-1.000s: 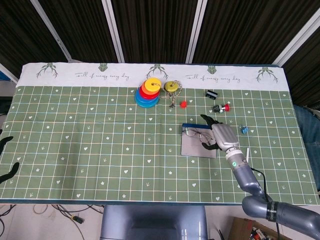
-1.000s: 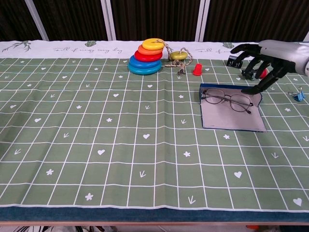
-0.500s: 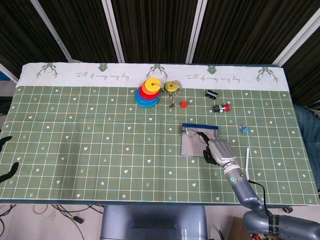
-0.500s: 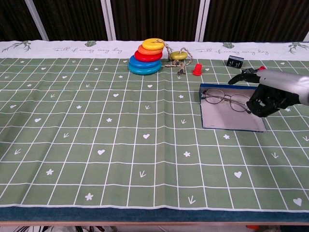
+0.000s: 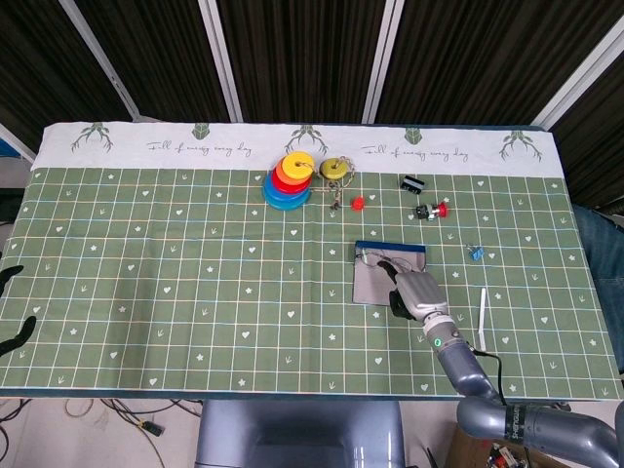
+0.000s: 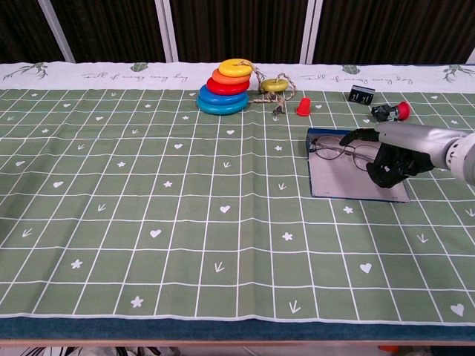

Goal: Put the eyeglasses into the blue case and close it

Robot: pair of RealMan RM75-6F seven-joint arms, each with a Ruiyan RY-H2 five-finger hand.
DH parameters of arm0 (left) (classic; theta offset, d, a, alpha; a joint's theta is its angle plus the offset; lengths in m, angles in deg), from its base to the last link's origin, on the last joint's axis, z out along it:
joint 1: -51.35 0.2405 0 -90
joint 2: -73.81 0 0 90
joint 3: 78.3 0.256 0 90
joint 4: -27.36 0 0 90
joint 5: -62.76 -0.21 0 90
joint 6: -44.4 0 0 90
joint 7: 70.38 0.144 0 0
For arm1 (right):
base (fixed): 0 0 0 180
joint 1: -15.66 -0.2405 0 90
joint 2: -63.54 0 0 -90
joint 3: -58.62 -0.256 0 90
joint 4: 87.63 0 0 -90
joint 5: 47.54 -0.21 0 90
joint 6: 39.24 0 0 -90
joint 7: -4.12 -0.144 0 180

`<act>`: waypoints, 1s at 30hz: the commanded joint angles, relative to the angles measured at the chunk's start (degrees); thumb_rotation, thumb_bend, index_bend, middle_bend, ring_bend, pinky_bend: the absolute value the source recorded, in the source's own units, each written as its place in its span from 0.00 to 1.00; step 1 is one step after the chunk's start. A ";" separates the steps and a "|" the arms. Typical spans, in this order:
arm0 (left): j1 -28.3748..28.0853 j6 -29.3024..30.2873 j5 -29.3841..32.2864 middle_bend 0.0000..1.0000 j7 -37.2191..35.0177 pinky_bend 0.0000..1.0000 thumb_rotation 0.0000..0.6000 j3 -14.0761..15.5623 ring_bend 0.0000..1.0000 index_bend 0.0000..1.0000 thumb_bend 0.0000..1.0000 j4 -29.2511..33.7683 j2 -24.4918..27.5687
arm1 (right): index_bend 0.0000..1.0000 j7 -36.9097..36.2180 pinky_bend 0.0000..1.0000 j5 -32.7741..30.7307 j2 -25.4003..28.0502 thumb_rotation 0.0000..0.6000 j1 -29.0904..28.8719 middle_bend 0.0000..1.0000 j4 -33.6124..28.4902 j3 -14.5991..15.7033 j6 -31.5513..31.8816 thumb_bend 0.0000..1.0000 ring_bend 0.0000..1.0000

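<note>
Curling shut over eyeglasses (image 6: 340, 148) in blue case (image 6: 349, 185), right robot hand (image 6: 391, 159) nears them.

The glasses (image 6: 343, 149) lie in the open case (image 6: 335, 182) at the surface's (image 6: 148, 222) right-centre, with the right hand (image 6: 392, 157) over the case's right part. Behind and left of the case stands the ring stack (image 6: 225, 86); a clip (image 6: 363, 94) lies behind it.

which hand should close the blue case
Right. The right hand is already over the open blue case, beside the eyeglasses lying in it. The left hand hovers at the left table edge.
</note>
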 commanded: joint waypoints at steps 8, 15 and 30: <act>0.02 0.00 0.07 0.01 -0.11 0.00 1.00 -0.05 0.00 0.17 0.31 0.05 0.07 | 0.13 2.12 0.97 -4.06 -1.96 1.00 -1.75 0.85 3.40 -0.08 -0.95 0.77 0.94; 0.00 -0.06 0.14 0.01 0.02 0.00 1.00 -0.05 0.00 0.17 0.31 0.08 0.07 | 0.13 2.42 0.97 -5.66 -2.57 1.00 -2.10 0.85 5.26 0.09 -1.30 0.77 0.94; 0.06 0.00 0.24 0.01 0.01 0.00 1.00 -0.11 0.00 0.17 0.31 0.09 0.09 | 0.13 2.23 0.97 -7.79 -3.53 1.00 -2.67 0.85 8.30 -0.11 -1.98 0.78 0.95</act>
